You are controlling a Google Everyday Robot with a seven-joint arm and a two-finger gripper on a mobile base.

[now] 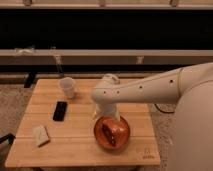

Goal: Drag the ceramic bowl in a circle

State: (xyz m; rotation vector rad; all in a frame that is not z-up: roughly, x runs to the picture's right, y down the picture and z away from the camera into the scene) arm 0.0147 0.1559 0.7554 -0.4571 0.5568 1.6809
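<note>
The ceramic bowl (112, 133) is a round, glossy orange-brown dish with a long dark red object lying inside. It sits on the wooden table (80, 145), right of centre and near the front edge. My white arm reaches in from the right and bends down over the bowl's back rim. The gripper (106, 118) hangs at that back rim, mostly hidden behind the arm's wrist.
A small pale cup (67, 87) stands at the table's back left. A black phone (60, 110) lies left of the bowl. A pale sponge-like block (41, 135) lies near the front left corner. A dark wall with a shelf runs behind the table.
</note>
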